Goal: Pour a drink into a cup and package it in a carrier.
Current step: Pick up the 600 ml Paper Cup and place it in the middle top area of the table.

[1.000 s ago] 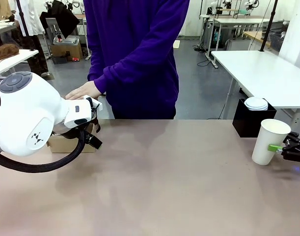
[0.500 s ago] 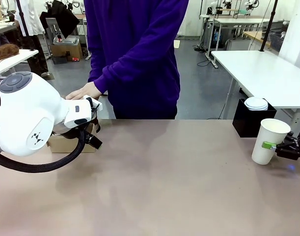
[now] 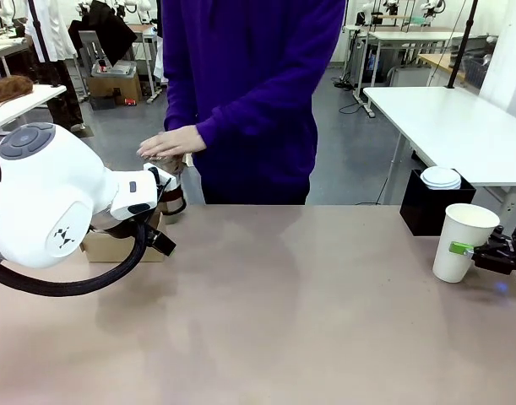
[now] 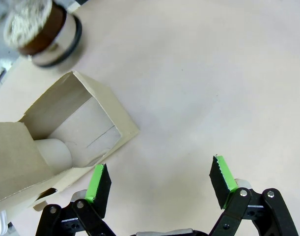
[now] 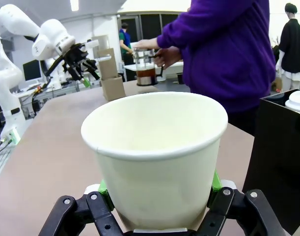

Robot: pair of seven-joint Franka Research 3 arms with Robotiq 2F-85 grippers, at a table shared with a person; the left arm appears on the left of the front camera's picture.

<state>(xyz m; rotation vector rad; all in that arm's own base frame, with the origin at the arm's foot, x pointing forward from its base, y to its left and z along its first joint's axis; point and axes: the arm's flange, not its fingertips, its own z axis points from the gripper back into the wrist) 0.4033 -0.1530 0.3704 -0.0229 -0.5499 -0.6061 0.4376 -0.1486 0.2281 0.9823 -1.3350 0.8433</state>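
Left gripper [image 4: 159, 174]: jaws spread wide, nothing between them except bare table [image 3: 283, 321].
Carrier [image 4: 66, 142]: brown cardboard, off to the side of the left gripper's jaws, outside the gap. One edge is close by a green pad [image 4: 96, 178].
Carrier pocket: the left wrist view looks down into an open pocket with a pale rounded shape in it; I cannot tell what it is.
Drink [image 5: 146, 76]: dark brown, in the lower part of a glass press pitcher [image 3: 173, 198], beyond the carrier and well apart from both pairs of jaws.
Person's hand [image 3: 169, 142]: resting on top of the pitcher. The right wrist view shows a second hand [image 5: 165, 55] at its handle side.
Cup [image 3: 464, 242]: white paper cup, upright, no lid, sitting squarely between the right gripper's jaws.
Right gripper [image 3: 467, 251]: clamped on the cup's lower half, green pads pressed to either side.
Lids [image 3: 441, 177]: white stack on a black box [image 3: 426, 215], just behind the cup.
View difference: the right wrist view looks into the cup and shows it empty, while the front view shows its outer wall and rim.
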